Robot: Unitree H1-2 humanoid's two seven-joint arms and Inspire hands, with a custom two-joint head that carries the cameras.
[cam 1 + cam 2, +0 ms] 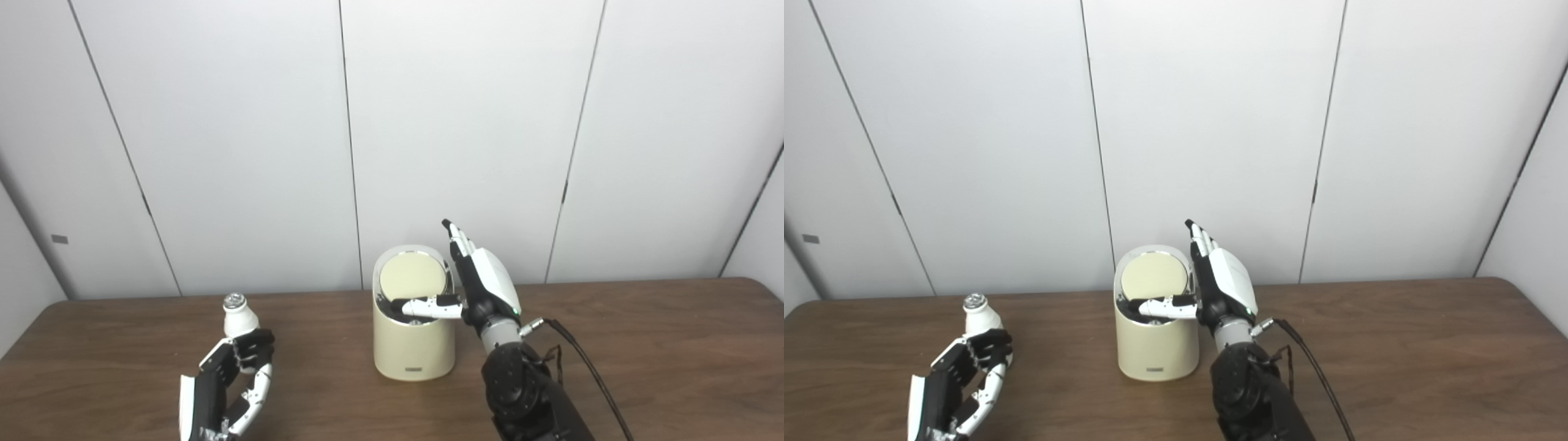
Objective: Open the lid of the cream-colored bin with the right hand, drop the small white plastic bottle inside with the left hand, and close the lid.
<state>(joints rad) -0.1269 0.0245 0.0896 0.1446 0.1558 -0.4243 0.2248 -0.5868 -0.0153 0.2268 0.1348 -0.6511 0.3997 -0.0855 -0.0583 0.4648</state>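
The cream-colored bin (414, 349) stands mid-table with its round lid (411, 278) tipped up, inner face toward me. My right hand (484, 282) is flat against the lid's right side, fingers straight and pointing up, thumb stretched left across the bin's mouth; it grips nothing. The small white plastic bottle (237, 315) with a silvery cap stands upright at the left. My left hand (236, 373) has its fingers curled around the bottle's lower body, which they hide. The bottle looks to be resting on the table (643, 367).
A black cable (588, 367) trails from the right wrist over the wood table toward the front. White wall panels close off the far edge right behind the bin.
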